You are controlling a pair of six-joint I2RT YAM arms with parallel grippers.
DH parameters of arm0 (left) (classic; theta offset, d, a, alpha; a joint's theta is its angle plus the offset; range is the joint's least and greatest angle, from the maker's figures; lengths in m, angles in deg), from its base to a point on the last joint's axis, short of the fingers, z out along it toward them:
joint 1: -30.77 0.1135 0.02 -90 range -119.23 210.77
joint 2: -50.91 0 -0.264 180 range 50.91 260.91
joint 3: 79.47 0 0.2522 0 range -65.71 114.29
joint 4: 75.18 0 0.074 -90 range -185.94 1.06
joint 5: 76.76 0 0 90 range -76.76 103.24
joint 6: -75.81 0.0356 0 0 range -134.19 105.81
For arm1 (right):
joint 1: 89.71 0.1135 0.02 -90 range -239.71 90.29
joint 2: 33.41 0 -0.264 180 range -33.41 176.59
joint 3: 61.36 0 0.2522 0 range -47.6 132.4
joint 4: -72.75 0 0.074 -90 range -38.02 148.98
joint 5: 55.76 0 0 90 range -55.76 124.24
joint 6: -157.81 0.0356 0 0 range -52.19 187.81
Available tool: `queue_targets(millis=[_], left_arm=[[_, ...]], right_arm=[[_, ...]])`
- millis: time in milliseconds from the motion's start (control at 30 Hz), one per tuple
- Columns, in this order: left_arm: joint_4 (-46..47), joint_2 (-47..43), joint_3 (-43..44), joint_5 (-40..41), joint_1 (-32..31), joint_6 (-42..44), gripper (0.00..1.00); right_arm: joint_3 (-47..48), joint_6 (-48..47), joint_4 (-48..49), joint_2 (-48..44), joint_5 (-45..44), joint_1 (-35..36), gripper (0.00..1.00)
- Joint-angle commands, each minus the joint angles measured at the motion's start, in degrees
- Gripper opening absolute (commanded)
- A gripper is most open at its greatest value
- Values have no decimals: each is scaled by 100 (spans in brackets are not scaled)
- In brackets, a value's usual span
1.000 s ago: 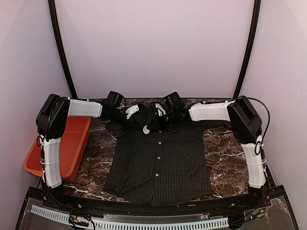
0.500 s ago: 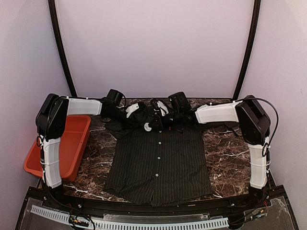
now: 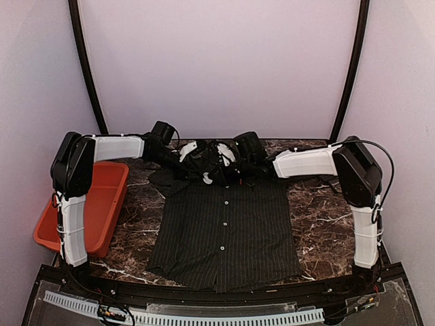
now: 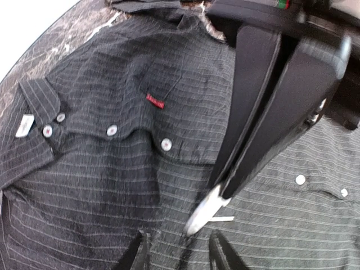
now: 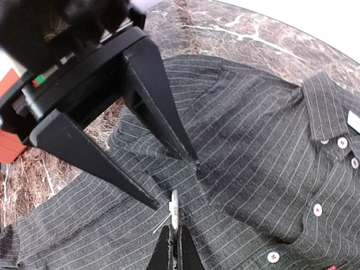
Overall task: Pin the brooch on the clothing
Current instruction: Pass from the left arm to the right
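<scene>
Scene: a dark pinstriped shirt (image 3: 224, 231) lies flat and buttoned on a marble table (image 3: 136, 224), collar at the far edge. An orange bin (image 3: 102, 204) sits off to the left.
Brooch (image 5: 174, 209): a small white disc with a thin pin, held on edge just over the upper chest near the collar. It is across the line of white buttons (image 4: 166, 144) from the little red tag (image 4: 155, 102).
Right gripper (image 5: 175, 235): fingers pressed together on the Brooch, aiming it down at the cloth.
Left gripper (image 5: 174, 183): fingers spread apart, tips down at the fabric just beside the Brooch, a low ridge of cloth between them; nothing clamped.
Pin: whether it has entered the cloth cannot be told.
How the shirt should handle: light, limp and soft. It will likely slide and bunch on the smooth stone rather than resist a push.
Where to take hold: best judged to be a small pinched fold right beside the pin, clear of the buttons, so the point meets taut fabric.
How the Brooch should handle: small and stiff, easy to twist in the grip. The pin looks fine enough to bend.
</scene>
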Motion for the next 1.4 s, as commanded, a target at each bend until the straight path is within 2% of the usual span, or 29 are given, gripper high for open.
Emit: queue_targets(millis=[0, 167, 567, 933, 1133, 1367], left_arm=[[-615, -77, 301, -577, 16, 188, 30], [-987, 61, 512, -817, 16, 319, 19], [-1435, 224, 722, -1171, 3, 519, 2], [-1599, 279, 820, -1370, -1, 571, 1], [-1646, 280, 854, -1403, 1, 587, 1], [-1648, 280, 859, -1410, 5, 609, 1]], right_arm=[[-126, -158, 353, -286, 174, 51, 0], [-167, -171, 456, -328, 277, 85, 0], [-124, -186, 418, -373, 258, 88, 0], [64, -187, 259, -322, 317, 83, 0], [376, -122, -126, -102, 511, 55, 8], [421, -74, -118, -63, 596, 46, 10]])
